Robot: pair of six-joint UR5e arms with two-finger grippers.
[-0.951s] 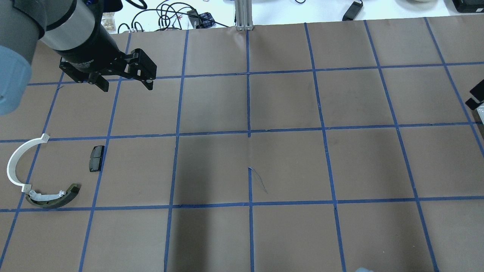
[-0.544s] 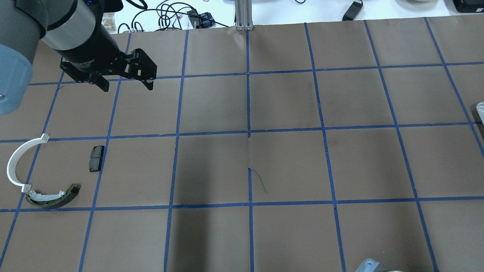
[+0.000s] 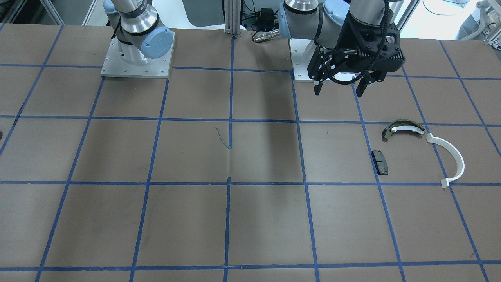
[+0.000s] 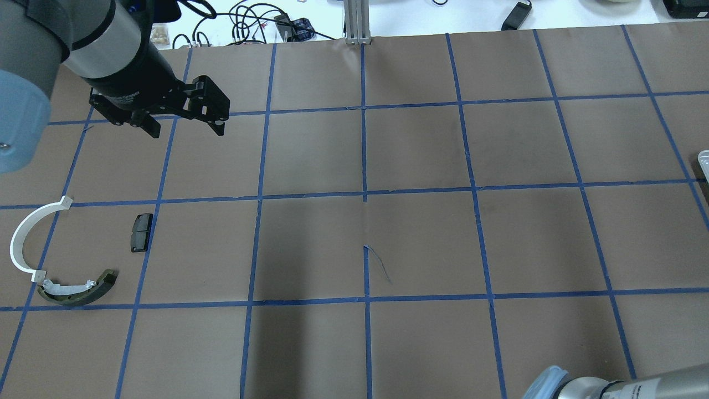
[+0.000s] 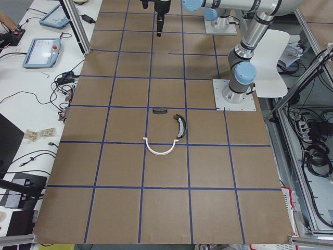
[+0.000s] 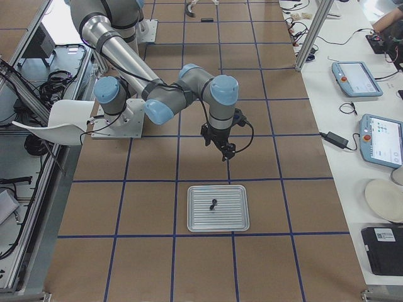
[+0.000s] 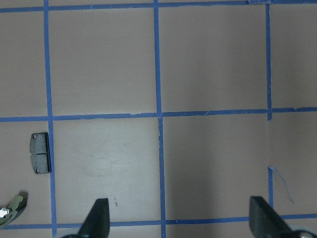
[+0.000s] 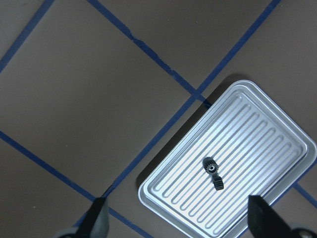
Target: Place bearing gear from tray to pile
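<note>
from my side, nothing of the task is done yet. the gear (image 8: 213, 174) lies on the tray (image 8: 257, 129), close to its middle, and no tool touches it. the right gripper (image 8: 178, 199) hangs above the table beside the tray. its two fingers are spread wide and nothing is between them. the left gripper (image 4: 185, 128) is also spread wide and empty, in the air above the table on the other side.

the pile is on the robot's left part of the table, well apart from the tray. it has a white half ring (image 4: 13, 242), a curved shoe (image 4: 83, 293) and a small pad (image 4: 141, 233). so i judge that all steps are left: go down on the gear, close on it, carry it the long way across, and set it near those three parts. maybe one arm cannot reach both ends, but i cannot tell this.

the tray is bright metal with parallel ribs and round corners. the gear is very small and dark, a toothed head on a short stem, and i think it may roll on the ribs. the half ring is thin and looks like plastic. the shoe is olive outside with a pale inner strip. the pad is flat, dark and rectangular. the table cover (image 4: 421, 244) is dull brown paper with a grid of blue tape.
</note>
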